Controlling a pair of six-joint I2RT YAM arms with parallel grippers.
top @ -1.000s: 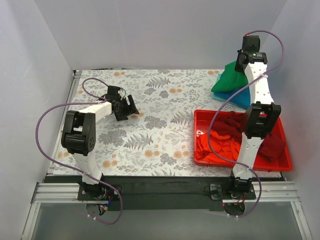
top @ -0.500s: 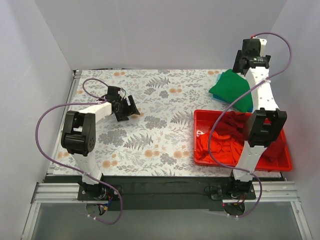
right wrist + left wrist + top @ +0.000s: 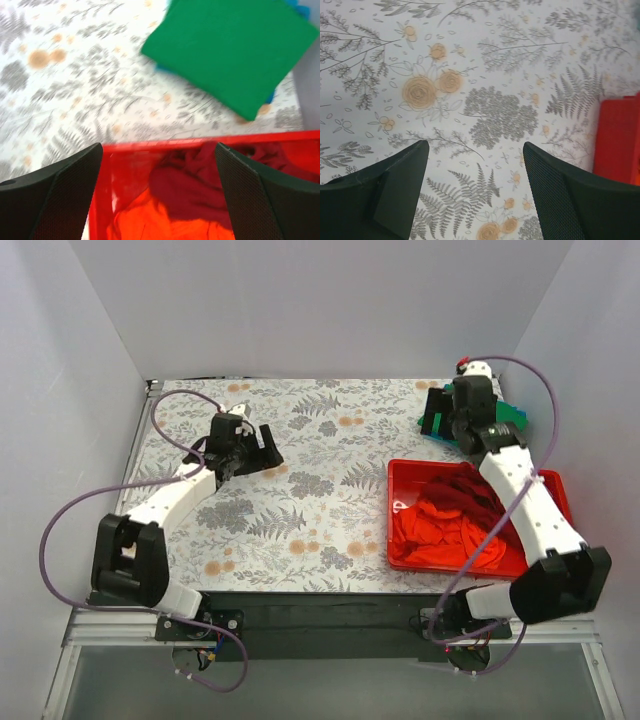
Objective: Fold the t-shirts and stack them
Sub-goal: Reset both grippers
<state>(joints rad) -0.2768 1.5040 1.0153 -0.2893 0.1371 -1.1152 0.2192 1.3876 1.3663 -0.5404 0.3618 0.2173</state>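
Note:
A folded green t-shirt (image 3: pixel 235 50) lies on a teal blue t-shirt (image 3: pixel 300 10) at the table's back right. In the top view my right arm hides most of this stack, with green and blue parts showing on both sides of the gripper. The maroon t-shirt (image 3: pixel 200 185) and orange-red t-shirt (image 3: pixel 150 220) lie crumpled in the red tray (image 3: pixel 200 144). My right gripper (image 3: pixel 159 150) hangs open and empty over the tray's far rim, just in front of the stack. My left gripper (image 3: pixel 475 147) is open and empty above the floral table, left of centre (image 3: pixel 255 452).
The red tray's rim (image 3: pixel 392 510) stands at the near right of the table; its edge also shows at the right of the left wrist view (image 3: pixel 617 140). White walls close in the table on the left, back and right.
My right gripper opened and let go of the green t-shirt, which now lies flat on the blue one, then swung down toward the tray. My left arm lifted its gripper higher above the table.

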